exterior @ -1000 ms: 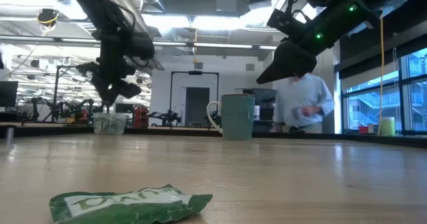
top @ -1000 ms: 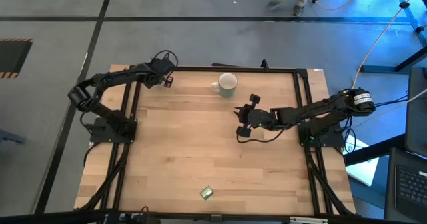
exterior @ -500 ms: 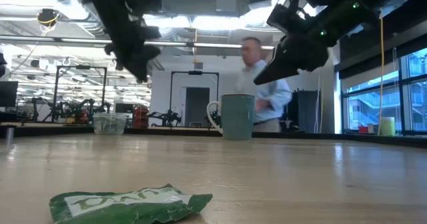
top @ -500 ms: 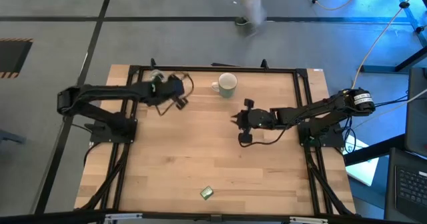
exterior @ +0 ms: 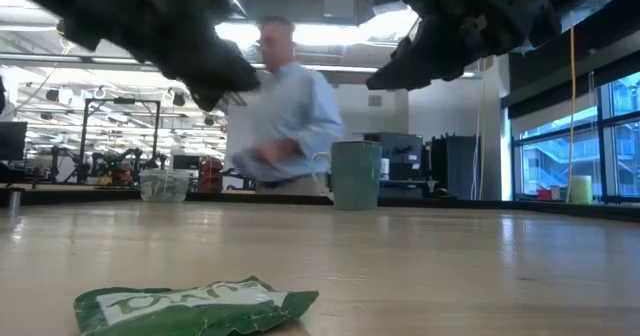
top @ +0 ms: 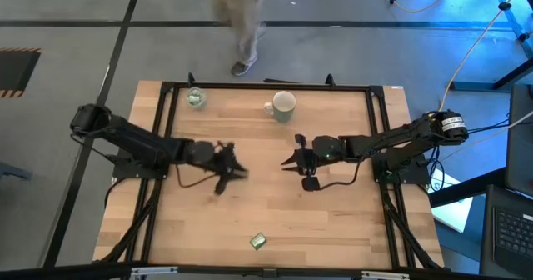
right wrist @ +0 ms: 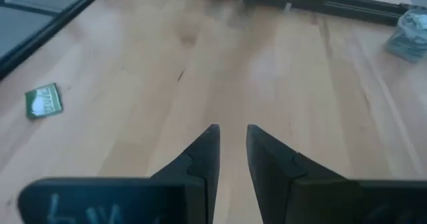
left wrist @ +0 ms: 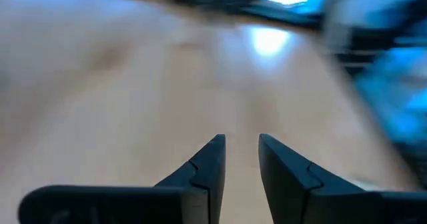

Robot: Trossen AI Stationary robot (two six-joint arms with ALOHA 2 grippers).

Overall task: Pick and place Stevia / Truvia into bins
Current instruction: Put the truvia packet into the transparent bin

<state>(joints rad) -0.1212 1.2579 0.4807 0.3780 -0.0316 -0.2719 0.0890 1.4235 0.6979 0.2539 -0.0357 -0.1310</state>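
- Left end effector (top: pixel 226 168) hangs over the bare middle of the tabletop (top: pixel 266 205), jaws a narrow gap apart with nothing between them (its wrist view shows only wood past the fingertips (left wrist: pixel 212 151)).
- Right end effector (top: pixel 291 158) sits just across from the left one, also parted a little and empty; the two tips point at each other, so if both reach for the same thing they could collide.
- The one sachet (top: pixel 258 241) in sight lies flat near the tabletop's front edge, well apart from both end effectors and roughly between them. In the right wrist view it (right wrist: pixel 44 101) lies off to one side of the fingers, not in line with them.
- It looks thin and crinkled (low view (exterior: pixel 195 306)); jaws coming down could scrape the wood, slide over it or push it along. The narrow gap also leaves little margin, so a slight misalignment would pinch air.
- The mug (top: pixel 283 105) stands at the far edge behind the right end effector; the cup (top: pixel 195 98), with sachets in it, stands far behind the left one. A carry to either is long, and a weak pinch could drop the sachet on the way.
- A person (exterior: pixel 285 116) is passing just beyond the far edge.
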